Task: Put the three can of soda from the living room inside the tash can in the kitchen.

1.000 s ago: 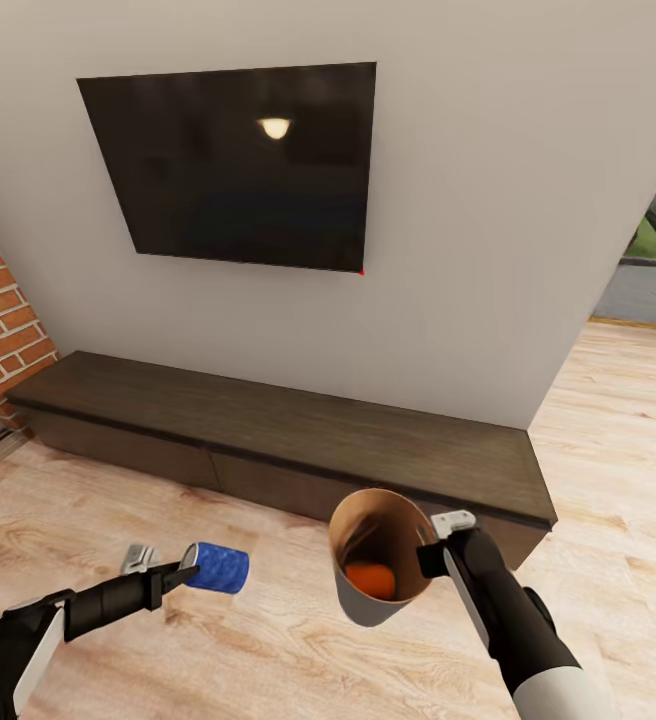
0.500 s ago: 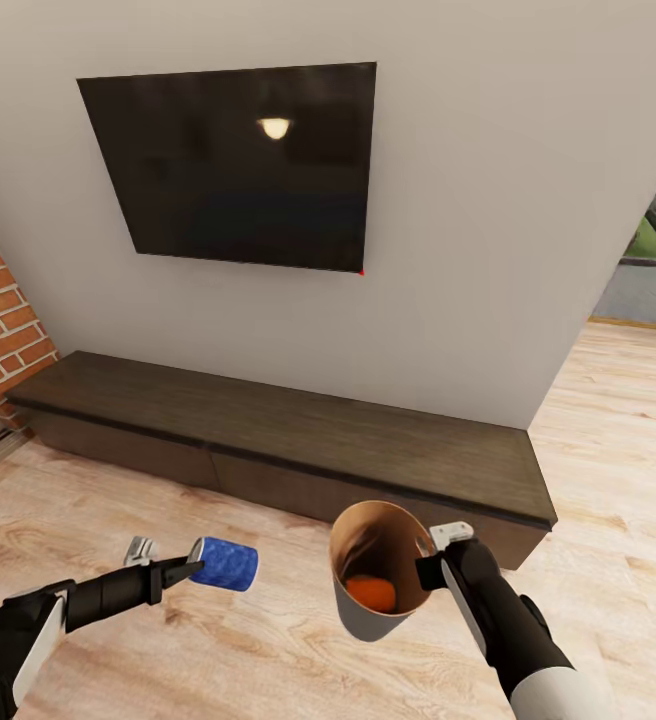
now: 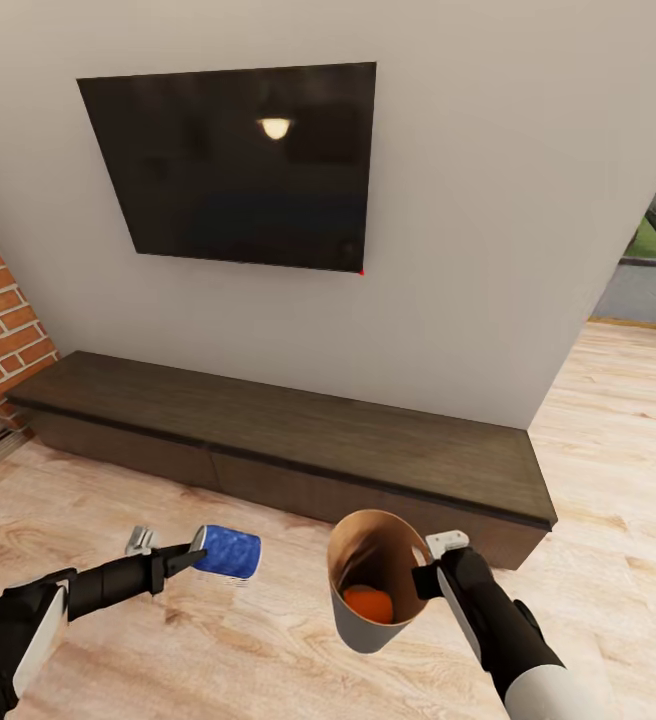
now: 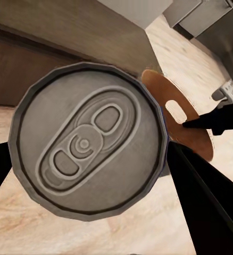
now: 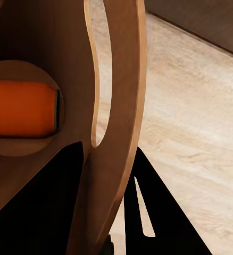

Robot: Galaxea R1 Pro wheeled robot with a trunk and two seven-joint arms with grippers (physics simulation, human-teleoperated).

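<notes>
Left gripper is closed on the blue can, held sideways above the floor beside the bin. Right gripper clamps the bin's rim; an orange can lies inside. Cans: light, rigid, smooth; grip across the body

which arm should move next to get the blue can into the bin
Left. Its gripper holds the blue can level with the bin rim, just beside it; the right gripper is busy holding the bin.
</notes>
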